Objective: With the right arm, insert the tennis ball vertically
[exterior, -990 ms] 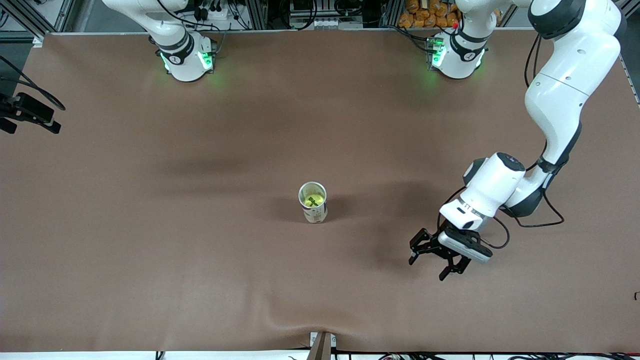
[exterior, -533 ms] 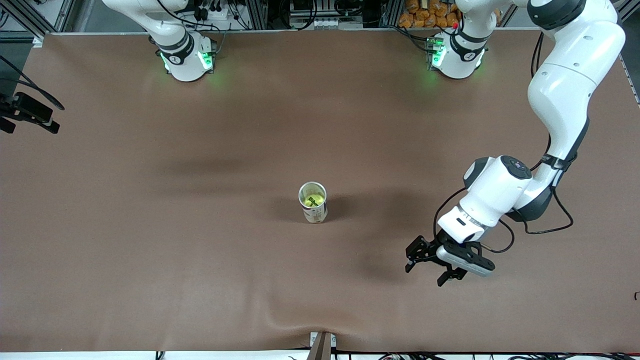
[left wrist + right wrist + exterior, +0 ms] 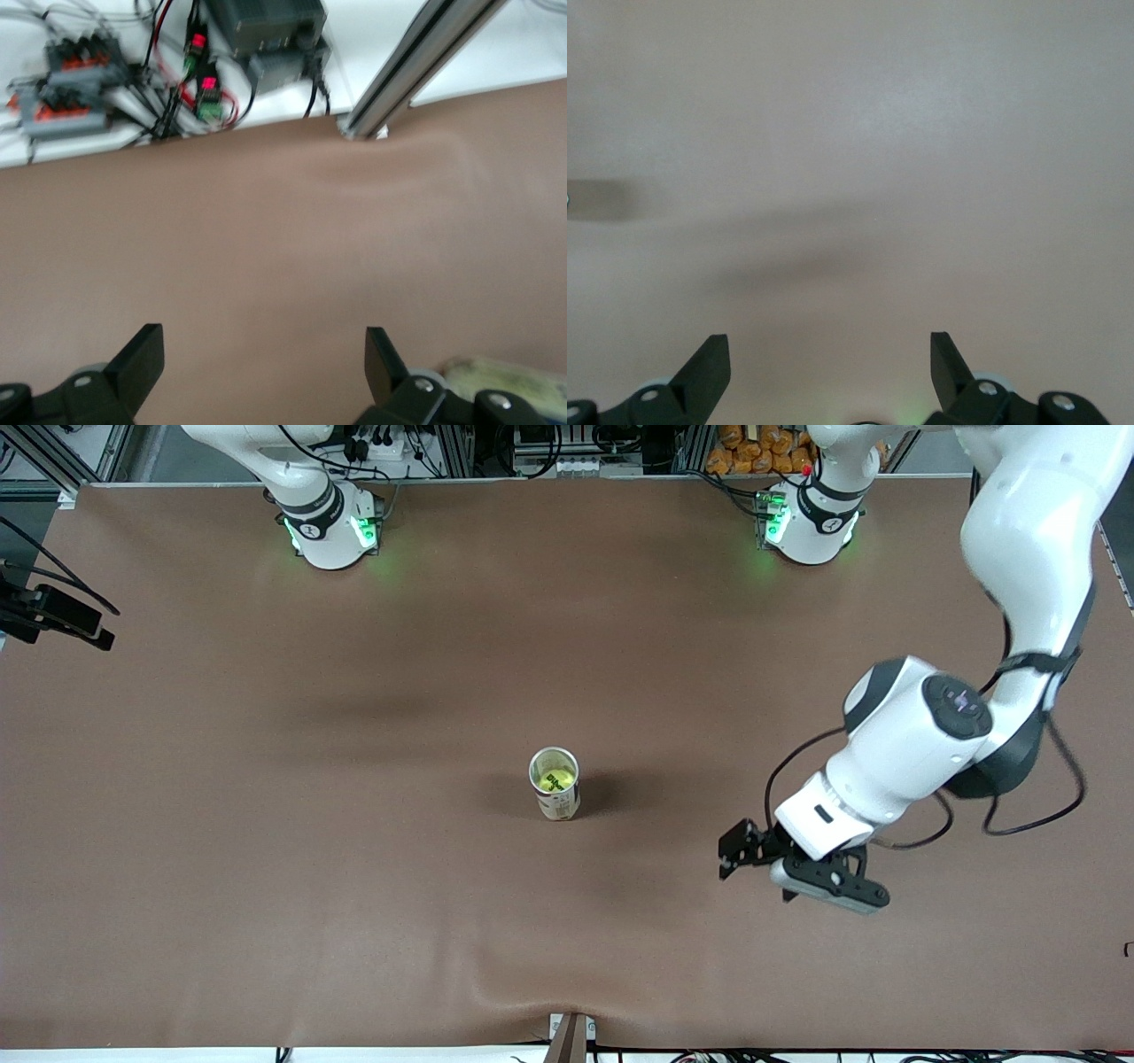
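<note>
A tennis ball (image 3: pixel 554 781), yellow-green, lies inside an upright white can (image 3: pixel 559 804) in the middle of the brown table. It shows through the can's open top. My left gripper (image 3: pixel 753 868) hangs open and empty over the table, beside the can toward the left arm's end. The left wrist view shows its fingers (image 3: pixel 383 354) spread wide over bare cloth. My right arm's base (image 3: pixel 328 531) is in the front view, and its hand shows at that view's left edge. In the right wrist view my right gripper (image 3: pixel 830 359) is open over bare table, holding nothing.
My black right gripper (image 3: pixel 53 615) juts in at the right arm's end. A metal post (image 3: pixel 570 1036) stands at the table's near edge, where the cloth wrinkles. The left wrist view shows that rail (image 3: pixel 416 62) and cabled electronics (image 3: pixel 133 80) off the table's edge.
The left arm's elbow and wrist have lifted and swung toward the left arm's end, and its gripper has turned and shifted slightly. The can and ball have not moved.
</note>
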Robot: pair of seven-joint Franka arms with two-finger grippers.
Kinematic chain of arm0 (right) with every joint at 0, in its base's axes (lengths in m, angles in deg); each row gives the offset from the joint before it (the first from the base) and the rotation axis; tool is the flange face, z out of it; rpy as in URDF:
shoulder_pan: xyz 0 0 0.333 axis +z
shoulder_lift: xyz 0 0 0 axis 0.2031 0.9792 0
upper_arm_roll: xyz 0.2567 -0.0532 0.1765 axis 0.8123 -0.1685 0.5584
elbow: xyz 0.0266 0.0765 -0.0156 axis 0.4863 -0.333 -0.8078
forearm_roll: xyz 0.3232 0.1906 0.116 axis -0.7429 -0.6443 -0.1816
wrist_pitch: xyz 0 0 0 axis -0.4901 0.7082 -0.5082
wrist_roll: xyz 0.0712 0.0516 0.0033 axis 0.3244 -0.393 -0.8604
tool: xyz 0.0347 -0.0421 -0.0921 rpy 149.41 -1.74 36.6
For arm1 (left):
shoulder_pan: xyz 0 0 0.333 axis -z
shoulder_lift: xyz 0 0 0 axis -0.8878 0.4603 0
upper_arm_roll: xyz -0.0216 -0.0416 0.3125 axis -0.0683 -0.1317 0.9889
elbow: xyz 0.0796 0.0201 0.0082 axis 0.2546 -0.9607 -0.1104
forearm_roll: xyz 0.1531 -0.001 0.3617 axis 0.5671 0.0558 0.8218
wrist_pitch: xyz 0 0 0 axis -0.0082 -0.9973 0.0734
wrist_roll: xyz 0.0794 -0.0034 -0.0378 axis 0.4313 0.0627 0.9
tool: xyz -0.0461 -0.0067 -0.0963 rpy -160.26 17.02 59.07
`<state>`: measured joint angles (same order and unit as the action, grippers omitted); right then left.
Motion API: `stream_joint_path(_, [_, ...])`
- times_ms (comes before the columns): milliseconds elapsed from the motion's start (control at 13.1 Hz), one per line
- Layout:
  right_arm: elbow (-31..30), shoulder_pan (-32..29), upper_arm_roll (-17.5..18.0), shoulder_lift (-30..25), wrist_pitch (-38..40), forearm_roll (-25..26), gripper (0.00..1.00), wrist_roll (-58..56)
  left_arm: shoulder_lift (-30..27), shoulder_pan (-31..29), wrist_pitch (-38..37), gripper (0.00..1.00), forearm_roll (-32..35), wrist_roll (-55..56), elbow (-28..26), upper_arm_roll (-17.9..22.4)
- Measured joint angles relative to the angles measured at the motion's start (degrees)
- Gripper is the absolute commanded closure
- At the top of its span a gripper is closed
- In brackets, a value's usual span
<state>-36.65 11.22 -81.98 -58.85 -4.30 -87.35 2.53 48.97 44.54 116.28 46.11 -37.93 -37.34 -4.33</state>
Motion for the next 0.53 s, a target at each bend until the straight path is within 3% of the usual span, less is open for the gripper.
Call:
stream_joint_path(305, [0.7,0.0,0.0,0.0,0.3,0.5,0.0,0.0,-11.6,-2.5,-18.8,0.0,-13.3,1.0,0.0,0.3])
stream_joint_path(533, [0.8,0.0,0.1,0.0,0.5,1.0,0.0,-2.2,-16.2,-8.3,-30.3,0.0,-17.3,1.0,0.0,0.3])
